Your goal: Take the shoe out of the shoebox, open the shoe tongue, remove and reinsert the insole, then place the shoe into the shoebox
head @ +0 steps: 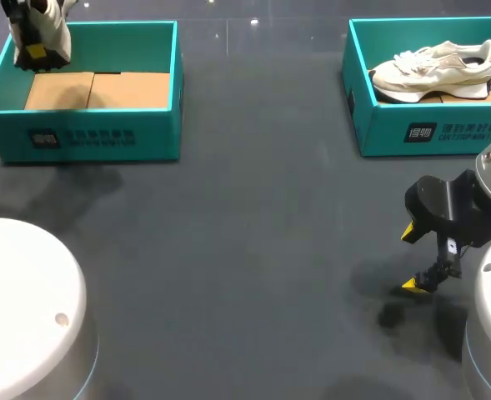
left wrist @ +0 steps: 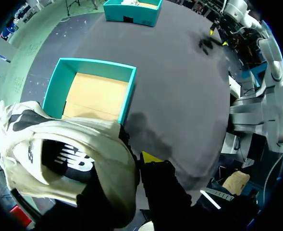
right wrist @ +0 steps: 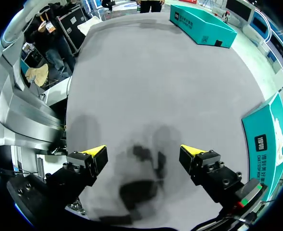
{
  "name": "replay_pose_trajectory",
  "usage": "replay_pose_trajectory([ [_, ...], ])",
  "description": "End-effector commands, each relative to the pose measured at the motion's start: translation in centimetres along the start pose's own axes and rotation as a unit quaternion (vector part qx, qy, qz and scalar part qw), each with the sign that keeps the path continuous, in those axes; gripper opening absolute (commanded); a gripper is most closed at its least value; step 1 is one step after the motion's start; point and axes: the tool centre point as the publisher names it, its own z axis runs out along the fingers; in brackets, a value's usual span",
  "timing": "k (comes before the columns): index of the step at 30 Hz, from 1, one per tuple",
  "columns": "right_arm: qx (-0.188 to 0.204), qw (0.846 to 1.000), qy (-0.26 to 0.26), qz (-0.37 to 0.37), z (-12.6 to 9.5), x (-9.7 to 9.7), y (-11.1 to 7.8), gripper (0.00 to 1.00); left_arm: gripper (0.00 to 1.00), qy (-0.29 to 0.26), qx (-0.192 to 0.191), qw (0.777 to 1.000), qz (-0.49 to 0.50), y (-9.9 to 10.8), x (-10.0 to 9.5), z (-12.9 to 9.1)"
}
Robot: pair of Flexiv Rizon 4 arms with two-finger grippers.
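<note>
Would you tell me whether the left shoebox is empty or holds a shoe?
Empty: the left shoebox shows only its bare cardboard floor; the shoe is up in the left pincer.

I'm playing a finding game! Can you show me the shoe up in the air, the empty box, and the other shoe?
lifted shoe (left wrist: 69, 161): left wrist view, on its side.
empty box (head: 157, 133): head view, on its front wall.
other shoe (head: 433, 71): head view, on its middle.

Table (head: 253, 250) middle open — left shoebox (head: 87, 133), right shoebox (head: 387, 133) block far corners.
</note>
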Motion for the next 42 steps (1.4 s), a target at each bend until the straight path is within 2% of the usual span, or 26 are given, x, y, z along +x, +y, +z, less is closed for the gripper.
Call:
replay_pose_trajectory([
  [1, 0.0, 1.0, -0.002, 0.0, 0.0, 0.2, -0.1, 1.0, 0.0, 0.004, -0.003, 1.0, 0.0, -0.2, -0.3, -0.3],
  [10, 0.0, 1.0, -0.002, 0.0, 0.0, 0.2, -0.1, 1.0, 0.0, -0.004, -0.004, 1.0, 0.001, -0.2, -0.5, -0.2],
  [16, 0.0, 1.0, -0.002, 0.0, 0.0, 0.2, -0.1, 1.0, 0.0, 0.039, 0.016, 0.999, -0.026, 2.0, -5.8, 0.3],
  [23, 0.0, 1.0, -0.002, 0.0, 0.0, 0.2, -0.1, 1.0, 0.0, 0.027, -0.003, 0.998, -0.051, 4.7, -11.6, 1.8],
  [28, 0.0, 1.0, -0.002, 0.0, 0.0, 0.2, -0.1, 1.0, 0.0, 0.028, -0.009, 0.999, -0.042, 6.0, -14.3, 2.5],
  [33, 0.0, 1.0, -0.002, 0.0, 0.0, 0.2, -0.1, 1.0, 0.0, 0.032, -0.003, 0.999, -0.014, 6.6, -14.9, 2.6],
  [38, 0.0, 1.0, -0.002, 0.0, 0.0, 0.2, -0.1, 1.0, 0.0, 0.056, 0.009, 0.995, 0.079, 7.0, -14.8, 2.8],
  [42, 0.0, 1.0, -0.002, 0.0, 0.0, 0.2, -0.1, 1.0, 0.0, 0.038, -0.023, 0.984, 0.173, 7.5, -14.4, 2.9],
])
